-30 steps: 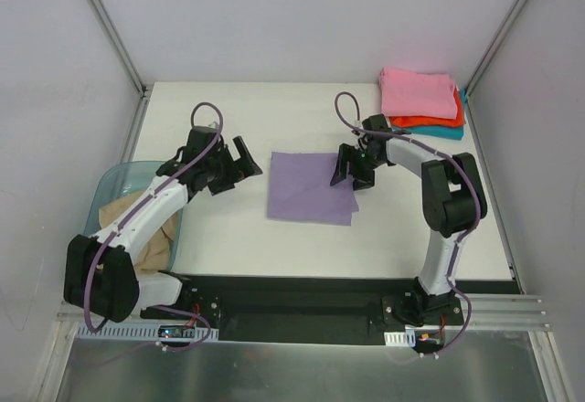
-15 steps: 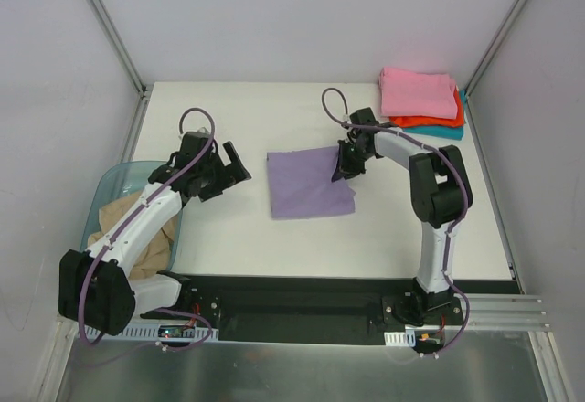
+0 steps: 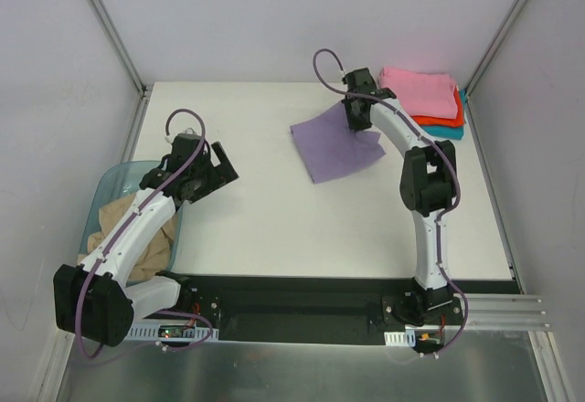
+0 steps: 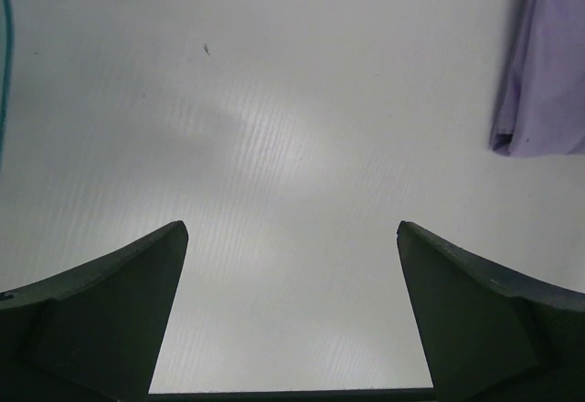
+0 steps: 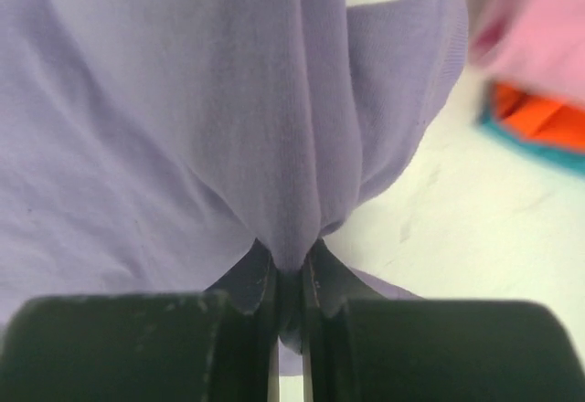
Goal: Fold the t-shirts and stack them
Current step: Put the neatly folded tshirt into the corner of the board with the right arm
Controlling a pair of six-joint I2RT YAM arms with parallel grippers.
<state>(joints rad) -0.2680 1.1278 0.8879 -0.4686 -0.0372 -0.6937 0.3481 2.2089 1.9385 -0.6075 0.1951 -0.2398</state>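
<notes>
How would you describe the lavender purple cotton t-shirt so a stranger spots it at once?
On the white table, look to the far right corner, where a pink, orange-red and teal stack of t-shirts lies. Just left of it, the lavender purple cotton t-shirt is pinched in the right gripper. It is the only purple cloth and the only shirt a gripper holds.
</notes>
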